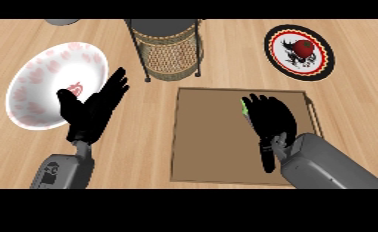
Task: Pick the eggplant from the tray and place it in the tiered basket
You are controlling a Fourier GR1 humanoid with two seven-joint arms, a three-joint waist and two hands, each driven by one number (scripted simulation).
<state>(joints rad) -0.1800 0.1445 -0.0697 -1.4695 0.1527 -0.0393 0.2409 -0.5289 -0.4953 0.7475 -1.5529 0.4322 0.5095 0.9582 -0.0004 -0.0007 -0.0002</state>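
Right hand (269, 118): over the flat brown cardboard tray (214, 141), fingers curled down onto the dark eggplant (245, 107), only its green stem showing.
Left hand (92, 107): left of tray, fingers straight, resting.
Tall wire-and-wicker tiered basket (170, 51): beyond tray, holding nothing visible.
Progress: grasp underway; lift and placing remain.

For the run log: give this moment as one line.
phase: grasp | right hand: curled on eggplant over tray | left hand: open, resting by plate | tiered basket: eggplant not yet in

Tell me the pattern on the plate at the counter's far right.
Black rim, white centre with a red and black figure, seen in the head view.
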